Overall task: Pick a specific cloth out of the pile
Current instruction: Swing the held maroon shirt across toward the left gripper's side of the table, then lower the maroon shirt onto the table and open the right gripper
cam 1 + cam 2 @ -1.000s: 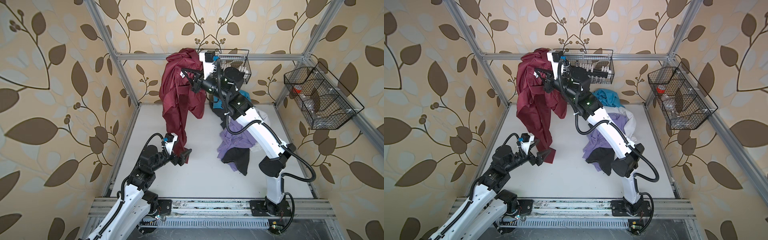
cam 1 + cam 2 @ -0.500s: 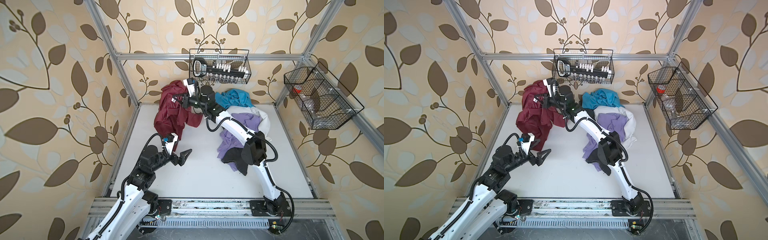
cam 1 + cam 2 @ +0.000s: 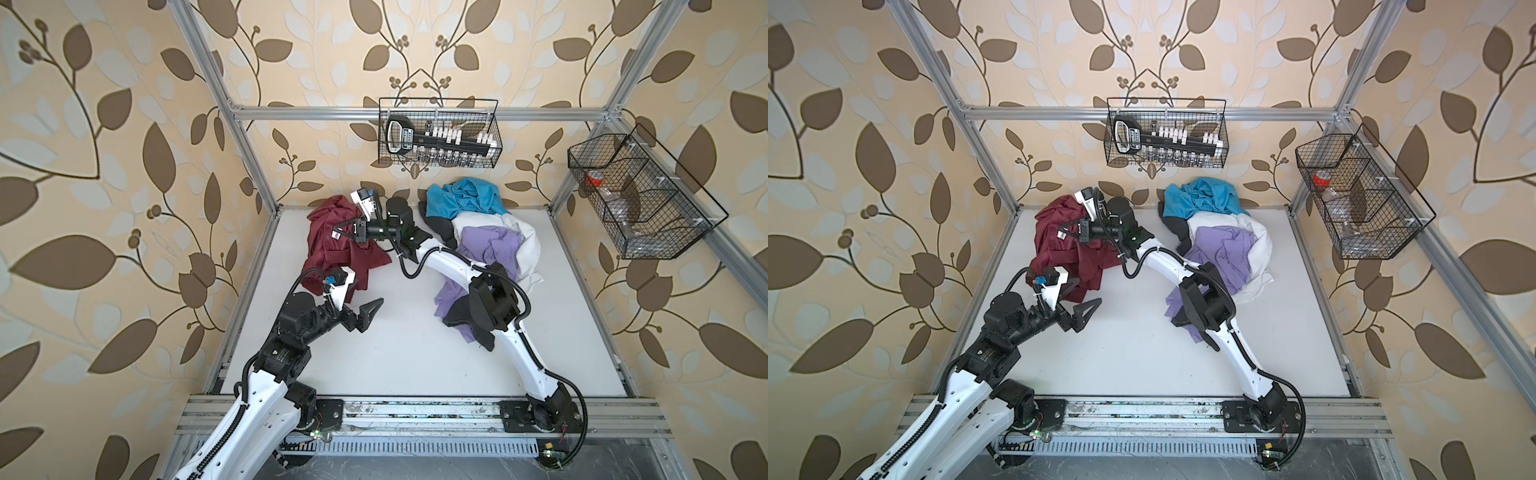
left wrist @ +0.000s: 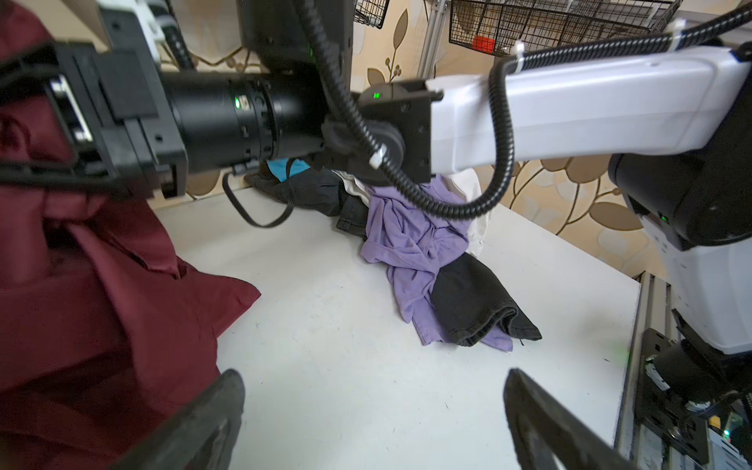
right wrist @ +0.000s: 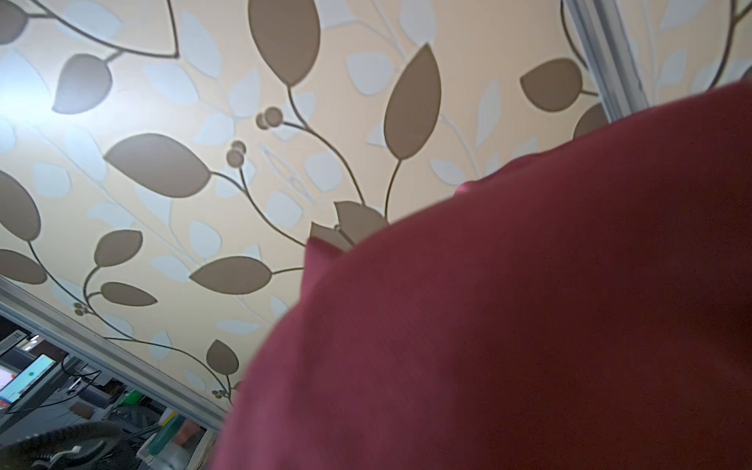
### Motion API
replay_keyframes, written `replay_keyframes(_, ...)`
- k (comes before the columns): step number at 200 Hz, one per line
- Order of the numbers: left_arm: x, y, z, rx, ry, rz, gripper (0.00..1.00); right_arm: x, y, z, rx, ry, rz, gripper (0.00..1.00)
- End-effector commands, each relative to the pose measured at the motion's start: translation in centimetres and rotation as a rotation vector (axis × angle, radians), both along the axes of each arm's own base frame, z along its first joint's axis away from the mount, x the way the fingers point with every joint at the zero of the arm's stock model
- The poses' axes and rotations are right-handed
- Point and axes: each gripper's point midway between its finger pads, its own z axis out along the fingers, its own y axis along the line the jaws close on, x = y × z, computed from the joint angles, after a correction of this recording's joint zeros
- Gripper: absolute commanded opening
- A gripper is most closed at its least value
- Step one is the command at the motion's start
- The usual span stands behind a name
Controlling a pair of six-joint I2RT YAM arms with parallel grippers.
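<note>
The cloth (image 3: 332,249) (image 3: 1059,245), dark maroon with a small white label, lies bunched at the table's back left. My right gripper (image 3: 344,230) (image 3: 1070,230) reaches across from the right and is shut on the cloth's upper folds. In the right wrist view maroon fabric (image 5: 508,305) hides the fingers. The pile (image 3: 486,237) (image 3: 1221,245) of turquoise, white, lavender and dark grey garments sits at the back right, partly under the right arm. My left gripper (image 3: 370,313) (image 3: 1086,311) (image 4: 374,407) hovers open over bare table just in front of the cloth's near edge (image 4: 101,305), holding nothing.
A wire basket (image 3: 438,133) with tools hangs on the back wall, and another basket (image 3: 640,199) on the right wall. Metal frame posts (image 3: 249,158) stand at the table's corners. The white table (image 3: 395,353) shows bare in front of the cloths.
The right arm came down from high at the back and lowered the hanging cloth into a bunch on the table. The left gripper, earlier at the cloth's lower end, now stands open.
</note>
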Motion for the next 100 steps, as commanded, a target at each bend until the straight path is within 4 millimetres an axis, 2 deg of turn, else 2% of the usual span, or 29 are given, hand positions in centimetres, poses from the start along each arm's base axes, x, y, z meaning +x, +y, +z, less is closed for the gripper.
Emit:
replay_keyframes(1,0.1,0.0,1.1,-0.003,-0.055,0.009,0.99,-0.4,0.6,-5.1,-0.017,0.089,0.053,0.03)
replay_keyframes(44,0.1,0.0,1.1,-0.002,-0.056,0.008,0.99,0.9,0.0,-12.3,-0.104,0.204,0.015,0.13)
replay_keyframes(84,-0.2,-0.1,1.6,-0.013,-0.071,-0.004,0.99,1.9,-0.8,-16.7,-0.18,0.273,-0.041,0.16)
replay_keyframes(100,-0.2,0.0,1.5,-0.011,-0.076,0.005,0.99,2.1,-1.0,-18.3,-0.215,0.291,-0.062,0.23)
